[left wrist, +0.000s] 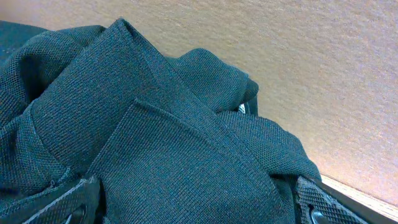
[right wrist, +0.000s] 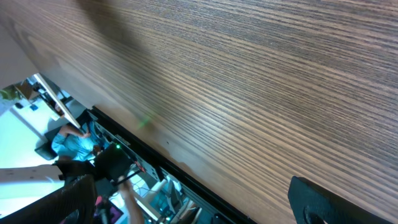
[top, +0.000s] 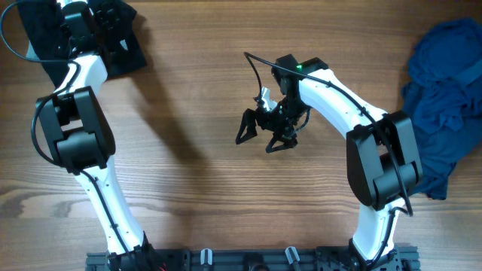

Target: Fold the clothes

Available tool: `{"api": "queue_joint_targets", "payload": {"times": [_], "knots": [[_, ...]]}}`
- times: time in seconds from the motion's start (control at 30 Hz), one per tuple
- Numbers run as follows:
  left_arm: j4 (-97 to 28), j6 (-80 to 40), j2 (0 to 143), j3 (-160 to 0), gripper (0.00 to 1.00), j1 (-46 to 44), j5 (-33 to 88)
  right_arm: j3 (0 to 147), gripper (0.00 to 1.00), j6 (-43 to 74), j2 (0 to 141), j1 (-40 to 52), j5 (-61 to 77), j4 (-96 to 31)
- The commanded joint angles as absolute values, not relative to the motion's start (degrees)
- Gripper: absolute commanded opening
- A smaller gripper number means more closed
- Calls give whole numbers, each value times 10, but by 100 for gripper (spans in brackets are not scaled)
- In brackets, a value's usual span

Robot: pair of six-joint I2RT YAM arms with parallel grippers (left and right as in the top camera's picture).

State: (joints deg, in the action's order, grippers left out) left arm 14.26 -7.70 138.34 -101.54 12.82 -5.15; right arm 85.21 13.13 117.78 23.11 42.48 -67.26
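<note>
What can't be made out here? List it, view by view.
- Overhead: the black garment lies partly under the left arm and is cut off by the top edge, so its full shape is unclear.
- Overhead: the blue clothes run off the right edge.
- Left wrist: only the fingertips of the open left pincer show, and fabric fills the left and lower part of the view. Whether it touches the fabric is unclear.

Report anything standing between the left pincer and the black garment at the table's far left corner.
Nothing visible does. The open left pincer sits right at the black garment, fabric bunched between its fingers.
</note>
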Motion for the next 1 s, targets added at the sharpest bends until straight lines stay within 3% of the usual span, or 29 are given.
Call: {"api": "queue_joint_targets", "payload": {"times": [0.0,0.3,0.97], "knots": [[152,-81,1380,-1005,100,130,-45,857,99,120,1162,235,438,-678],[283,-81,1306,-1005,100,151,-63,857,99,120,1162,235,438,-678],[222,-81,1438,-1005,100,206,-56,857,99,141,1162,235,438,-682]]}}
